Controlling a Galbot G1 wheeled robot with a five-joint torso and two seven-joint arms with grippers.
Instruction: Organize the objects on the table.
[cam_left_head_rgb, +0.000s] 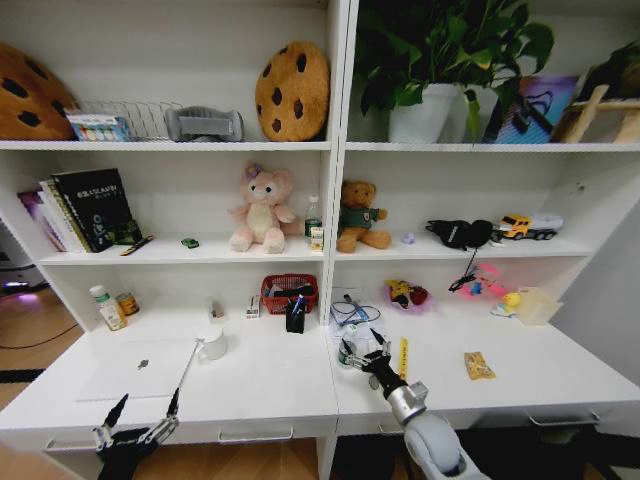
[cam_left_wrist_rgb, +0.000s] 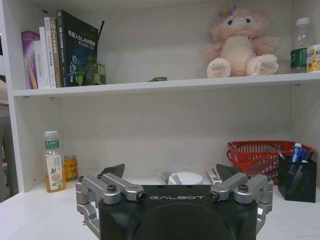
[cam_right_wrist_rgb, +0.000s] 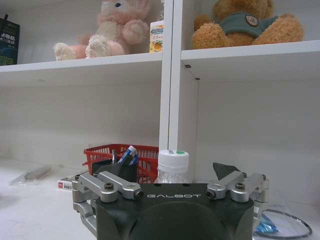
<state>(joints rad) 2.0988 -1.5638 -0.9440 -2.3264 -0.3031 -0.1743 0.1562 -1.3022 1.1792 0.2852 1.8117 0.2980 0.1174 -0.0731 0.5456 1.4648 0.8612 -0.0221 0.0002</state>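
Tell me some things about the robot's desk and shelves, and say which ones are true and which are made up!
1. The pink plush bunny sits on a shelf above the red basket. True.
2. The left gripper is holding the white mug. False: it hangs open at the front edge of the table, apart from the mug.
3. The silver laptop is open. False: it lies closed and flat on the table.
4. The right gripper has a clear plastic bottle with a green spot on its white cap between its open fingers. True.
5. The brown teddy bear sits on the table. False: it sits on a shelf.
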